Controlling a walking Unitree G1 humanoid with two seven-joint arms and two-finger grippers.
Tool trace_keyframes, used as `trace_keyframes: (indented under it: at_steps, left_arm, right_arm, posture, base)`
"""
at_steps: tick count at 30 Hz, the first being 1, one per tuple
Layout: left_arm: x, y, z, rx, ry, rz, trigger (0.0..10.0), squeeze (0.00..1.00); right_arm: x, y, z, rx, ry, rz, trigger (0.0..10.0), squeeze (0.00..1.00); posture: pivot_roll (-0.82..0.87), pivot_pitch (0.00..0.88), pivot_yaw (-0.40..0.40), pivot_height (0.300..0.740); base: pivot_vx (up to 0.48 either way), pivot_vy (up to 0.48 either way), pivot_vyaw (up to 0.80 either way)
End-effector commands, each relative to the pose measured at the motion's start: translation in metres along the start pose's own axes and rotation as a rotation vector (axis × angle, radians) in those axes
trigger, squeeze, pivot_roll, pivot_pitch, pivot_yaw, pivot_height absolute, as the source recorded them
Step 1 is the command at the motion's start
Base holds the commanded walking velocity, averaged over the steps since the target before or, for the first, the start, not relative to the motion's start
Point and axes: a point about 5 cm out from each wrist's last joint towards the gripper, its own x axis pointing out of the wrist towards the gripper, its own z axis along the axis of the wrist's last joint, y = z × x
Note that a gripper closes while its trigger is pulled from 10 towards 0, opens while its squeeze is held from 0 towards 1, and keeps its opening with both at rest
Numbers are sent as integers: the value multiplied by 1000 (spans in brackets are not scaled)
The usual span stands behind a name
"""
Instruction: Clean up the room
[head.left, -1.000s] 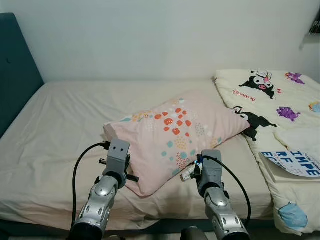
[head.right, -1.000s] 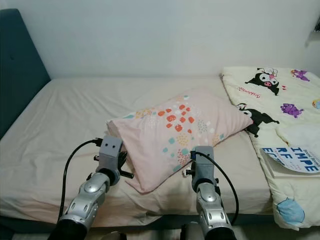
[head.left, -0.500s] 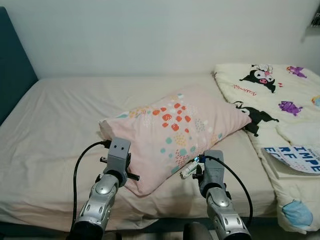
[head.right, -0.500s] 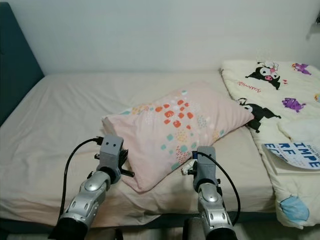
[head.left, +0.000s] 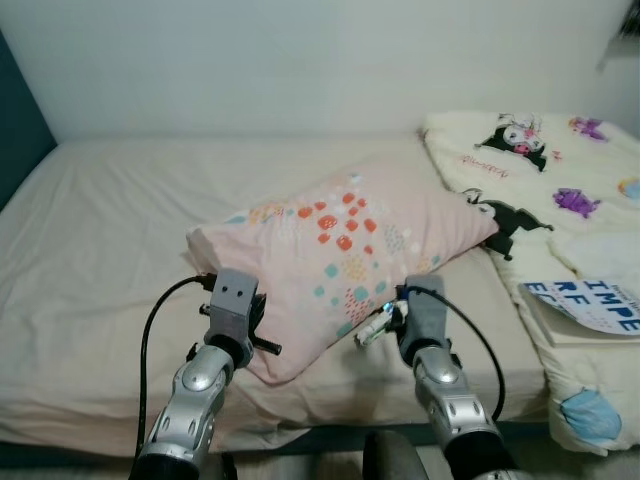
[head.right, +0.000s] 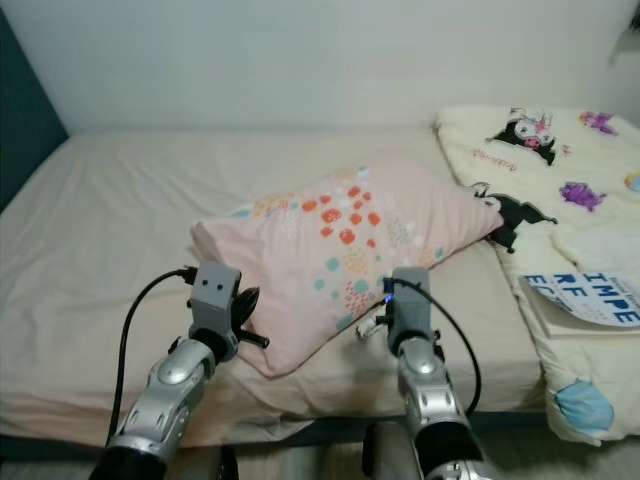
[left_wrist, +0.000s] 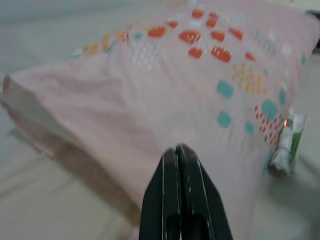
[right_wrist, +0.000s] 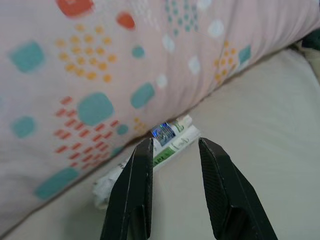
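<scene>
1. Jaws first: the left gripper (left_wrist: 178, 150) has its two black fingers pressed flat together, empty, tips just short of the pale pink pillow with orange and teal dots (head.left: 345, 250) at its near corner.
2. That pillow lies at an angle across the beige bed sheet (head.left: 110, 230), its far corner touching the cream cartoon-print quilt (head.left: 560, 190).
3. Tucked against the pillow's near edge lie two white-and-green tubes (right_wrist: 150, 155).
4. Right gripper (right_wrist: 172, 150) hovers over those tubes, fingers spread apart with the tubes showing between them, not gripping them.
5. Far right, a white sheet with blue lettering (head.left: 595, 300) rests on the quilt.
</scene>
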Motion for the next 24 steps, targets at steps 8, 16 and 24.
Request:
trace_keyframes:
  at_steps: [8, 16, 24]
  left_arm:
    - [-16, 1, 44, 78, -152, -119, 10000, 0]
    - [-29, 2, 50, 108, -153, -178, 10000, 0]
    - [-38, -14, 63, 160, -173, -353, 10000, 0]
  right_arm:
    - [13, -6, 4, 160, 39, -55, 10000, 149]
    - [10, -11, -8, 356, 81, -194, 10000, 1000]
    - [14, -17, -13, 516, 78, -162, 10000, 1000]
  posture:
    - [66, 296, -77, 564]
    - [88, 306, -77, 564]
    - [112, 312, -55, 564]
  base:
    - [0, 0, 0]
    - [0, 0, 0]
    - [0, 0, 0]
